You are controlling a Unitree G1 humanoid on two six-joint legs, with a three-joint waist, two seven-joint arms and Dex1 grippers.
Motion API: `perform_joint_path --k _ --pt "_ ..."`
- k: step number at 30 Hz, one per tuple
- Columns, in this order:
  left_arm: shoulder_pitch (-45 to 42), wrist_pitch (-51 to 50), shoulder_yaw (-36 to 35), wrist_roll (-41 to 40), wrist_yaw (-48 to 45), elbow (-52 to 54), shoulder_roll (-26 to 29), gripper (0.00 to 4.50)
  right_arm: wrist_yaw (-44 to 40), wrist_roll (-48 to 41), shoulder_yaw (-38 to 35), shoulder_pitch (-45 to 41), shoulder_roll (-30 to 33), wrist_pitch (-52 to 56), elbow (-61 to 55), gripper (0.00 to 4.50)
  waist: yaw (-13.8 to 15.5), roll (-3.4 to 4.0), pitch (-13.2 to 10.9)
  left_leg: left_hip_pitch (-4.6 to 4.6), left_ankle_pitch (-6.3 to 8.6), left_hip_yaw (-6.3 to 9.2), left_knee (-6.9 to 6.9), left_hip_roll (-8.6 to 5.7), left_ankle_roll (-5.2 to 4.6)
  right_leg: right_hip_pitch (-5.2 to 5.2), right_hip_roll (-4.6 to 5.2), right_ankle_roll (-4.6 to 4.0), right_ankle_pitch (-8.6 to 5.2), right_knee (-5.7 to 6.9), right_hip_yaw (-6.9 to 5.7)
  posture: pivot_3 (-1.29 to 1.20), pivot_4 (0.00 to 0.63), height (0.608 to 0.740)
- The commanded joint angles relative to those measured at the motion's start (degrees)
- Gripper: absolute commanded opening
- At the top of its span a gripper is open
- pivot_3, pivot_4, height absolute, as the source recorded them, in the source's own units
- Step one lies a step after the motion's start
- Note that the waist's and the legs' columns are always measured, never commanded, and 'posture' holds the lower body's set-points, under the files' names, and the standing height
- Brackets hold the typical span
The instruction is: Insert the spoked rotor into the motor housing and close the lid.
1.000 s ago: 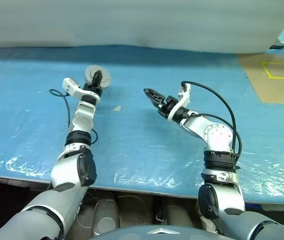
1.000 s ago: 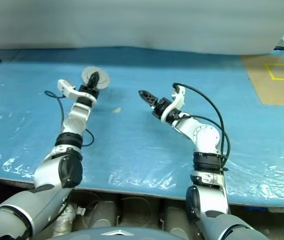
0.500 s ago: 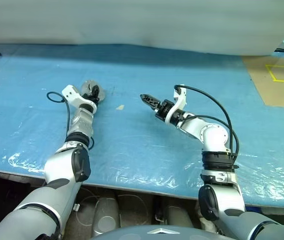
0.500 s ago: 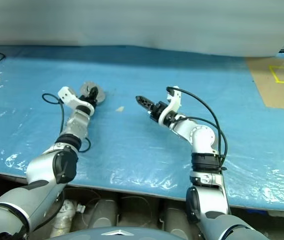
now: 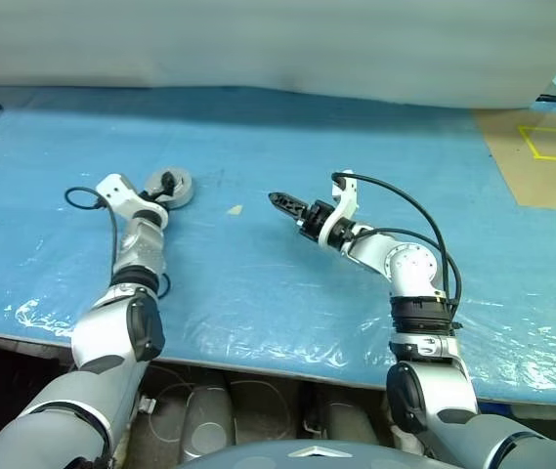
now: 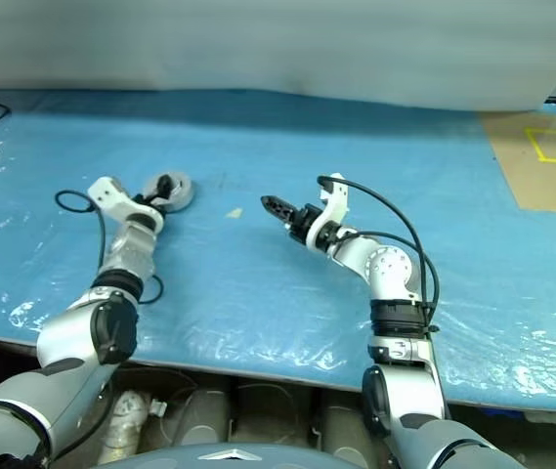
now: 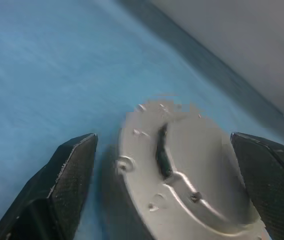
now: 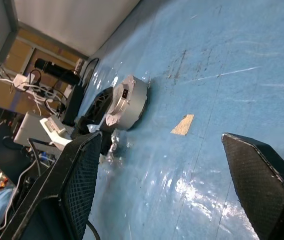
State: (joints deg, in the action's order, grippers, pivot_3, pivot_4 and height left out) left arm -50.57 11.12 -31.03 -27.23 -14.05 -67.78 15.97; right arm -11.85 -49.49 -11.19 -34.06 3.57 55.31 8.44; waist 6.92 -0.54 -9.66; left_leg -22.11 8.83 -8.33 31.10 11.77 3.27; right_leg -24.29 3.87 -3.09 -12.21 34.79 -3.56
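we are holding our left gripper (image 7: 164, 192) spread wide, its fingers (image 7: 62, 185) standing clear on either side of the motor housing (image 5: 168, 189), which is lying on the blue table (image 5: 287, 283) with its lid (image 7: 186, 165) closed. our right gripper (image 5: 279, 201) is hovering spread too, well apart, holding nothing.

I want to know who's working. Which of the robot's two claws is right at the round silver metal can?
The left gripper: its black fingers straddle the round silver-grey motor housing. The right gripper hangs apart over bare blue table.
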Motion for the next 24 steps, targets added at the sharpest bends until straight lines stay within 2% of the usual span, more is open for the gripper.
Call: perform_joint_path --k 1,6,8,12,14,16,20,24 --pt "0.9 1.3 -0.9 -1.0 -2.2 5.1 2.1 4.48 -1.6 0.0 0.3 -0.1 -0.1 -0.4 -2.4 4.02 0.0 0.00 0.0 0.00 0.00 0.00 0.01 0.00 0.00 0.00 0.01 0.00 0.00 0.00 0.00 0.00 0.150 0.740" --pt "2.8 -2.5 0.0 -2.7 -7.6 12.3 2.7 4.48 -2.8 1.5 0.7 -0.6 1.0 -0.9 -2.7 4.02 0.2 0.00 0.0 0.00 0.00 0.00 0.02 0.00 0.00 0.01 0.06 -0.01 0.00 0.03 0.00 0.00 0.150 0.740" --pt "4.6 -6.7 2.0 -4.1 -12.8 19.2 2.1 4.48 -3.9 3.8 1.7 -0.3 2.8 -2.6 -4.1 4.02 0.2 0.00 0.0 0.00 0.00 -0.01 0.03 -0.01 0.00 0.01 0.10 -0.02 0.00 0.03 0.00 0.00 0.150 0.740" --pt "10.9 -23.4 8.5 -10.5 -22.4 39.2 1.6 4.48 -5.6 14.3 7.1 2.3 7.6 -12.3 -8.9 4.02 0.2 0.00 0.0 -0.01 0.00 -0.03 0.01 -0.01 0.00 0.01 0.18 -0.03 -0.01 0.04 0.00 0.00 0.150 0.740" --pt "13.5 -28.6 11.9 -11.7 -24.5 46.5 1.2 4.48 -6.2 19.5 9.7 4.2 10.1 -17.2 -11.0 4.02 0.2 0.00 0.0 0.00 0.00 -0.07 0.00 -0.01 0.00 0.01 0.19 -0.03 -0.01 0.03 0.00 0.00 0.150 0.740" --pt "14.9 -28.8 16.1 -9.6 -25.9 51.3 0.4 4.48 -5.3 24.0 11.4 5.5 11.7 -20.3 -11.9 4.02 0.1 0.00 0.0 0.01 0.00 -0.08 0.00 -0.02 0.00 0.01 0.19 -0.04 -0.02 0.04 0.01 0.00 0.150 0.740" --pt "16.4 -29.7 23.5 -6.7 -30.0 55.7 -0.7 4.48 -3.4 27.2 10.7 7.7 12.0 -22.7 -15.0 4.02 -0.2 0.01 0.0 0.10 0.00 -0.13 0.07 -0.03 -0.01 0.02 0.18 -0.24 -0.08 0.07 0.03 0.00 0.150 0.740" --pt "17.5 -25.0 28.6 -1.9 -34.6 52.0 -1.5 4.48 -1.4 36.0 13.9 11.3 14.0 -28.4 -16.6 4.02 -1.0 0.04 0.0 0.16 0.00 -0.16 0.06 -0.07 -0.01 0.06 0.18 -0.07 0.03 0.04 0.10 0.00 0.150 0.740"
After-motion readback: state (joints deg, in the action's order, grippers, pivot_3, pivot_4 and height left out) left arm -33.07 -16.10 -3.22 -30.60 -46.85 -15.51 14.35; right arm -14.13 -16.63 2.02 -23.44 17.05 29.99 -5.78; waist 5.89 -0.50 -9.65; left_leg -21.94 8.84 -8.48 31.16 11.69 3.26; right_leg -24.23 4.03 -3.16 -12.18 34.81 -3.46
